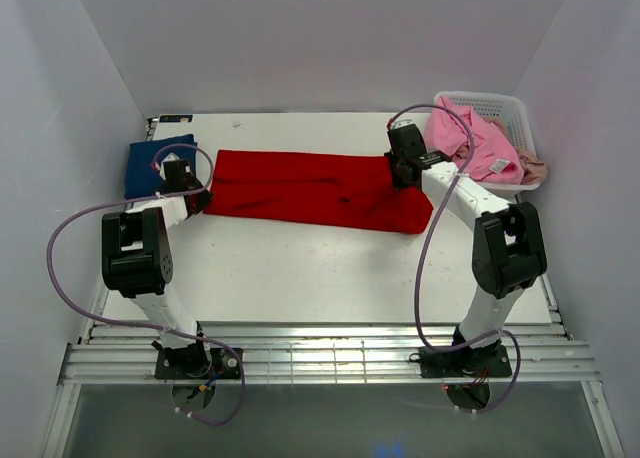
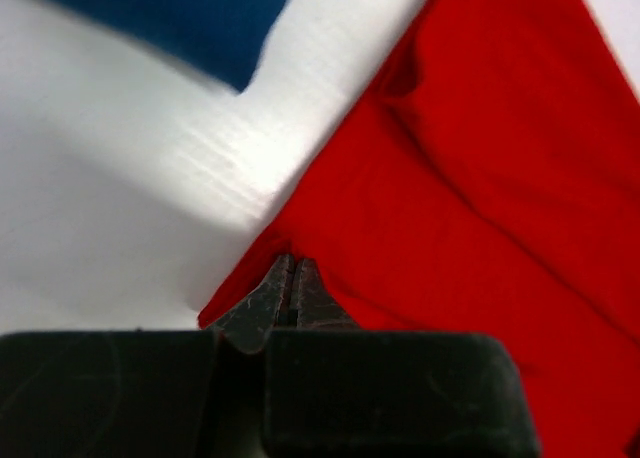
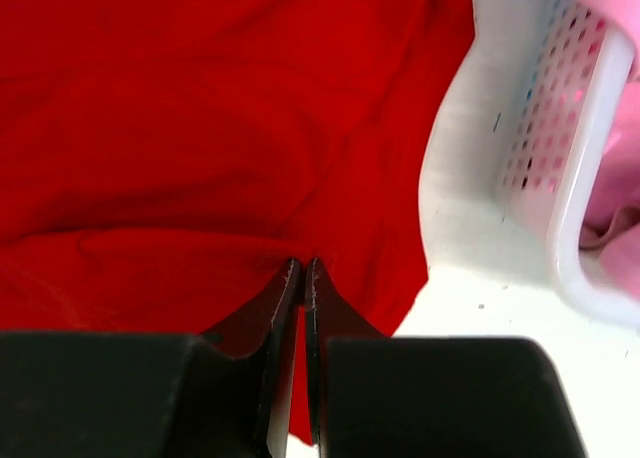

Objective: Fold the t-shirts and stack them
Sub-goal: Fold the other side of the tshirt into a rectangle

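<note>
A red t-shirt point(image 1: 310, 190) lies stretched in a long band across the table's far half. My left gripper point(image 1: 197, 198) is shut on its left edge; in the left wrist view the pinched tips point(image 2: 292, 268) grip red cloth point(image 2: 480, 198). My right gripper point(image 1: 403, 173) is shut on the shirt's right end; in the right wrist view the tips point(image 3: 303, 270) pinch red cloth point(image 3: 200, 128). A folded navy t-shirt point(image 1: 152, 165) lies at the far left and shows in the left wrist view point(image 2: 190, 18). Pink t-shirts point(image 1: 475, 143) fill the basket, with a beige one point(image 1: 533, 168) under them.
A white lattice basket point(image 1: 512, 108) stands at the far right corner, close to the right of my right gripper; its wall shows in the right wrist view point(image 3: 560, 138). White walls close in the table on three sides. A slatted metal rail point(image 1: 330, 353) runs along the near edge.
</note>
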{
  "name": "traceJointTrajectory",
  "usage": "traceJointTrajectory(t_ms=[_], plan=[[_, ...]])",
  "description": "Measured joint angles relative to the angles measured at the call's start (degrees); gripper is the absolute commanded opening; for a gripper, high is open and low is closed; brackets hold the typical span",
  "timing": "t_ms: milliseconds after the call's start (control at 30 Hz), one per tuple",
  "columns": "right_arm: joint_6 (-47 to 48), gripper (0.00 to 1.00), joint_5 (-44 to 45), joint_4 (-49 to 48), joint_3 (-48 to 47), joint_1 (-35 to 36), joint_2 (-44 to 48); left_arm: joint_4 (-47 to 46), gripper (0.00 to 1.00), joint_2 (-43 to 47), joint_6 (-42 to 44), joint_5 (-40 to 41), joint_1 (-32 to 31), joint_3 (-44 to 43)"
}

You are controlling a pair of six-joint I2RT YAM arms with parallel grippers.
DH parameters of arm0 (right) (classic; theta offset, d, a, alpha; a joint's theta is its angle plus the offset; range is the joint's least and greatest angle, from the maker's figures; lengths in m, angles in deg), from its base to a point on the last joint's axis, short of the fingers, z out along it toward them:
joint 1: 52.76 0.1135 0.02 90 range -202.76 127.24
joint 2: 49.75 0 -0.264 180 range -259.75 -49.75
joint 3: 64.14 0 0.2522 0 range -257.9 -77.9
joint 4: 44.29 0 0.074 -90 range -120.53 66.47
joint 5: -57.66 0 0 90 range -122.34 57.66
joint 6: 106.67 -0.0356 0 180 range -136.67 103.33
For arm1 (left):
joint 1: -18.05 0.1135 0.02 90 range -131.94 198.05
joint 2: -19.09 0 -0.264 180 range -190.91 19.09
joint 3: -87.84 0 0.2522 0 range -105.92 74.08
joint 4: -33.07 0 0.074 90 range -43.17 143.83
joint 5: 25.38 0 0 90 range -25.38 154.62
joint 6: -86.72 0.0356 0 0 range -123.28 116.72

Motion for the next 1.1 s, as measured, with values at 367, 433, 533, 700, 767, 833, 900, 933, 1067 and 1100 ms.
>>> traceJointTrajectory(t_ms=[367, 433, 533, 700, 767, 833, 900, 933, 1067, 1100], plan=[[3.1, 0.08, -2.4, 0.5, -7.3, -2.8, -6.2, -0.8, 0.00, -4.0, -1.6, -8.6, 0.1, -9.4], [3.1, 0.08, -2.7, 0.6, -8.3, -3.3, -6.2, -0.9, 0.00, -4.1, -1.7, -9.2, 0.2, -10.0], [3.1, 0.08, -2.9, 0.6, -9.6, -3.8, -6.2, -0.8, 0.00, -4.1, -1.7, -9.6, 0.6, -10.0], [3.1, 0.08, -3.1, 1.0, -10.7, -4.9, -6.2, -0.7, 0.00, -4.1, -1.7, -10.0, 1.3, -10.0], [3.1, 0.08, -3.1, 1.2, -10.9, -5.2, -6.2, -0.5, 0.00, -4.1, -1.8, -10.4, 1.6, -10.0], [3.1, 0.08, -3.1, 1.5, -10.9, -5.4, -6.2, -0.4, 0.00, -4.1, -1.9, -10.7, 1.9, -10.0], [3.1, 0.08, -3.1, 2.0, -10.9, -5.7, -6.2, -0.4, 0.00, -4.1, -1.9, -10.9, 2.3, -10.0], [3.1, 0.08, -3.1, 2.1, -10.9, -5.8, -6.2, -0.3, 0.00, -4.1, -2.0, -11.1, 2.5, -9.9], [3.1, 0.08, -3.3, 2.2, -10.9, -6.2, -6.2, -0.3, 0.00, -4.1, -2.1, -11.7, 3.1, -9.8], [3.1, 0.08, -3.3, 2.2, -10.9, -6.3, -6.3, -0.3, 0.00, -4.1, -2.1, -12.0, 3.2, -9.8]])
